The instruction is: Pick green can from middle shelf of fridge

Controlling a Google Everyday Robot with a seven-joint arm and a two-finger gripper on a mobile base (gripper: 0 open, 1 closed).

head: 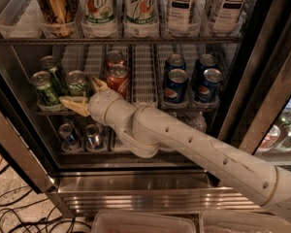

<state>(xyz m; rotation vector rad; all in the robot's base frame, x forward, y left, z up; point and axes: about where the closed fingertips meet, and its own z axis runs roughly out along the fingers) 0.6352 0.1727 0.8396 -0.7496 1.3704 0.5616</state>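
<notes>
Three green cans stand at the left of the middle shelf [136,105] of the fridge [136,188]. The front right green can [77,80] is the one at my gripper. My gripper [80,92] reaches in from the lower right and is open. One finger [72,103] lies low in front of the can at its left. The other finger [99,84] is at its right, next to the red cans [119,76]. The other two green cans [44,87] stand further left.
Blue Pepsi cans [175,84] stand at the right of the same shelf. Tall bottles [98,6] fill the shelf above and small cans [68,134] sit on the shelf below. The door frame [19,154] slants at the left. Plastic bins [145,222] are at the bottom.
</notes>
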